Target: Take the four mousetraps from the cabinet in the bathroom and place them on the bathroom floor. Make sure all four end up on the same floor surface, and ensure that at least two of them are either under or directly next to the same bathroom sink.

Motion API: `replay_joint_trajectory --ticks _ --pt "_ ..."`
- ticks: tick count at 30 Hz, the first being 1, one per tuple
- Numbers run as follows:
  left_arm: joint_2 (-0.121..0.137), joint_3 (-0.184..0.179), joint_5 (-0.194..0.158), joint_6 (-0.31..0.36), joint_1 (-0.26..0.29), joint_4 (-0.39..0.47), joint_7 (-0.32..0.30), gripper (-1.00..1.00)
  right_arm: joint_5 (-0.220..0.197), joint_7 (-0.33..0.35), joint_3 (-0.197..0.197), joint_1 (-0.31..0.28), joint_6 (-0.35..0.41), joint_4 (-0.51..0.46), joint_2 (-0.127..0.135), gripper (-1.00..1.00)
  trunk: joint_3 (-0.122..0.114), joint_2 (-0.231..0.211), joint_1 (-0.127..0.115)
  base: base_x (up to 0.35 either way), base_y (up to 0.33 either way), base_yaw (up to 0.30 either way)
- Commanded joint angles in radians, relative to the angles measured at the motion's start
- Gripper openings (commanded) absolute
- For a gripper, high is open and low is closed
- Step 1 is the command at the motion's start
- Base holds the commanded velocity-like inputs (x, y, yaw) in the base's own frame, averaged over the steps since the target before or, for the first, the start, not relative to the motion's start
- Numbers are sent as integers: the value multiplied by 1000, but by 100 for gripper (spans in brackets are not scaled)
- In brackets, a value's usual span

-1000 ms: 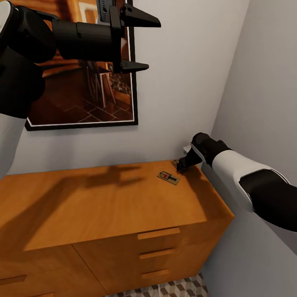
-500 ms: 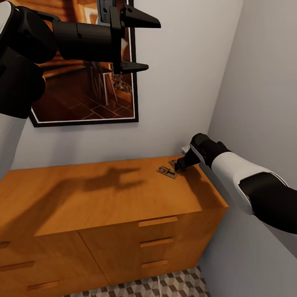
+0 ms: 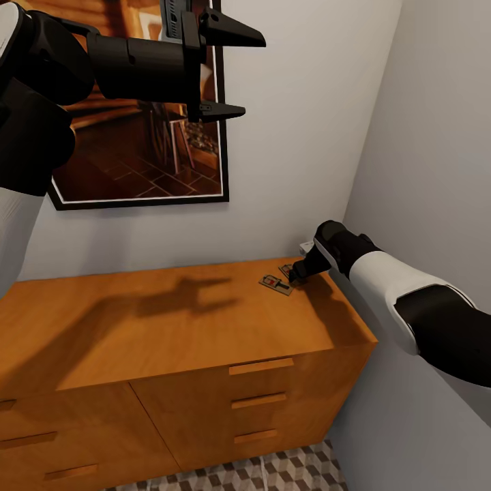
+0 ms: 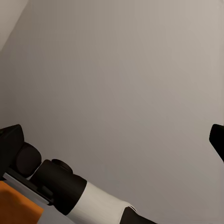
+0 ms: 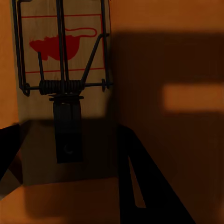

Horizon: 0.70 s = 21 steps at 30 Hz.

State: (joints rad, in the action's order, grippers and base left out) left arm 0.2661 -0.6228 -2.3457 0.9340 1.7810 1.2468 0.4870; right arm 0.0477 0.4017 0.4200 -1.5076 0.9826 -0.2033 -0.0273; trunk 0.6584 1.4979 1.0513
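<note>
So there's a mousetrap (image 3: 276, 284) lying flat on top of the orange wooden cabinet (image 3: 170, 327), near its back right corner, and the right claw (image 3: 295, 276) is down right on it, tips at the trap's right end. A second mousetrap (image 3: 287, 269) peeks out just behind the claw, mostly hidden by it. In the right wrist view the trap (image 5: 63, 93) shows up close: pale wood plate, red mouse print, coil spring and wire bar, with the claw's dark fingers (image 5: 144, 186) on either side of its near end. Looks like they're straddling the plate, but whether they're actually pinching it is hard to call, so can't tell if that claw is closed.

The left claw (image 3: 221, 71) is way up and off to the left of all that, hanging in front of a framed picture (image 3: 136, 150) on the wall, its two pointed fingers spread wide with nothing between them.

Below the cabinet's drawer fronts, a strip of cube-pattern tile floor (image 3: 273, 470) shows at the bottom
</note>
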Motion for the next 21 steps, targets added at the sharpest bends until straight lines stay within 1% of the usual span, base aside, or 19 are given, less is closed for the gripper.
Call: replay_joint_trajectory --ticks 1,21 --pt "1 -2 -10 -1 1 0 9 100 4 5 8 0 4 42 -1 -100 1 0 0 0 0 0" --pt "2 -2 -10 -2 0 2 10 100 3 5 8 0 4 42 2 -100 1 0 0 0 0 0"
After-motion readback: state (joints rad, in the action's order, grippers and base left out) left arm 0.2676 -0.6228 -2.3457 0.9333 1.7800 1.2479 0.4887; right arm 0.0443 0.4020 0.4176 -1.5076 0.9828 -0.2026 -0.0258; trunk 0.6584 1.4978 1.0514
